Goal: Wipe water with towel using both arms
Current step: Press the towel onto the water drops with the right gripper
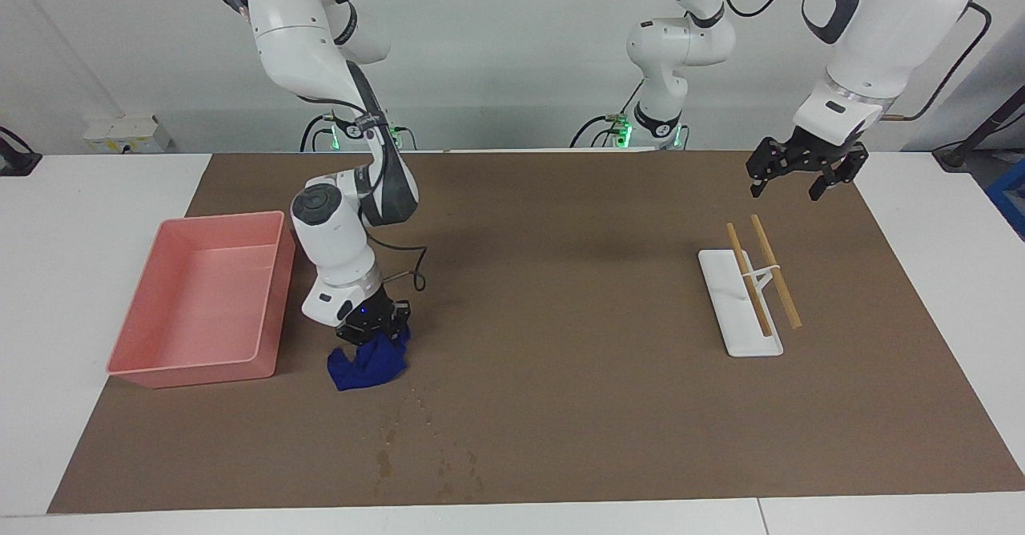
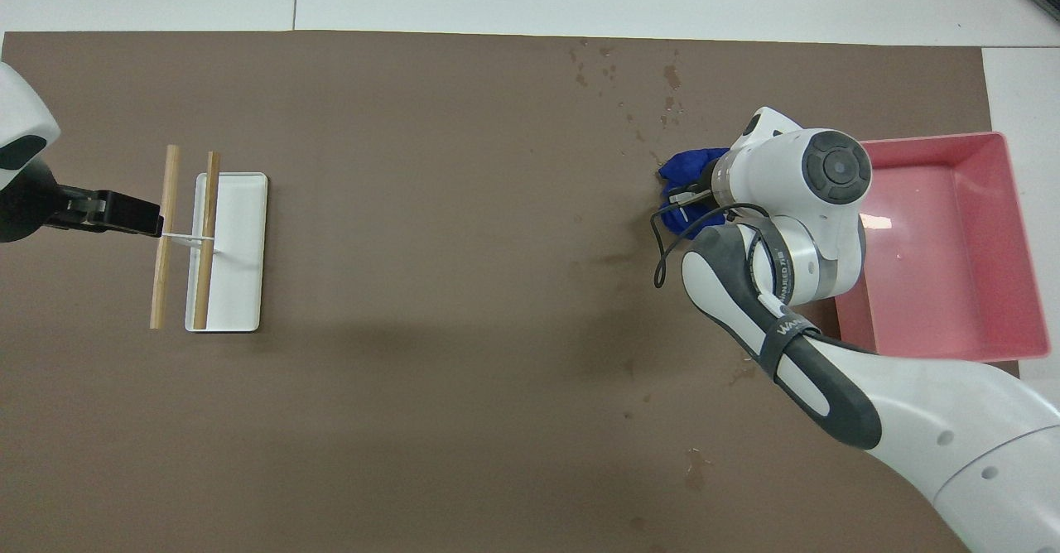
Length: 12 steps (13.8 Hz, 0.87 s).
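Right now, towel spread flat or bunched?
Bunched: the towel is a wrinkled heap under the right hand, beside the pink tray.

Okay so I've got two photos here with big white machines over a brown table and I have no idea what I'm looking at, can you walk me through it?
Those are two robot arms, each ending in a black two-finger gripper. One photo faces them across the table; the other looks down from above their own end.

The right gripper is down on a crumpled navy towel, beside a pink tray. Farther from the robots than the towel lie small dark water spots on the brown mat.

The left gripper hangs open in the air, holding nothing, waiting near a white stand with two wooden sticks.
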Each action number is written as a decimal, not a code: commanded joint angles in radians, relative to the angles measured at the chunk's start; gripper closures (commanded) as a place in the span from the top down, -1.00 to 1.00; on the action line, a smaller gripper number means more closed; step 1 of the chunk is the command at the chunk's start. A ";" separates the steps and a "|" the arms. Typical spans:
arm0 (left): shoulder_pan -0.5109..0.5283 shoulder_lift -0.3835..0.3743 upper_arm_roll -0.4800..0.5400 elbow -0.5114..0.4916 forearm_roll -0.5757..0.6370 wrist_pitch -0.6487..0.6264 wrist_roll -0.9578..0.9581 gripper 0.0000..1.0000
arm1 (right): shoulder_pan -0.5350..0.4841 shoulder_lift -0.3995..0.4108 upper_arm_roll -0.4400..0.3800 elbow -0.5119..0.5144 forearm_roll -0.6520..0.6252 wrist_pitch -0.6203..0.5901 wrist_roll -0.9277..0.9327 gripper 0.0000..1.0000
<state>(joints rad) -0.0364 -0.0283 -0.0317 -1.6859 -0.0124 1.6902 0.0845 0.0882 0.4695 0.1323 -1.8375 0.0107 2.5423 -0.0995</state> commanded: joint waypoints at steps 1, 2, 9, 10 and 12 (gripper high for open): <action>0.013 -0.001 -0.007 0.023 -0.009 -0.027 0.008 1.00 | 0.018 0.144 0.006 0.140 -0.021 0.052 -0.005 -1.00; 0.015 0.002 -0.007 0.046 -0.021 -0.046 0.008 1.00 | 0.025 0.158 0.004 0.168 -0.031 0.052 -0.009 -1.00; 0.024 -0.010 -0.005 0.031 -0.021 -0.066 0.006 1.00 | 0.032 0.201 0.006 0.227 -0.077 0.075 -0.039 -1.00; 0.024 -0.010 -0.005 0.031 -0.021 -0.064 0.006 1.00 | 0.021 0.199 0.006 0.175 -0.078 0.075 -0.042 -1.00; 0.023 -0.010 -0.005 0.031 -0.021 -0.064 0.006 1.00 | 0.033 0.175 0.006 0.092 -0.072 0.055 -0.034 -1.00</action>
<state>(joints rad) -0.0290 -0.0288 -0.0295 -1.6488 -0.0210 1.6372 0.0843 0.1214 0.6202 0.1319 -1.6386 -0.0454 2.5850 -0.1208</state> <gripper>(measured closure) 0.000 0.811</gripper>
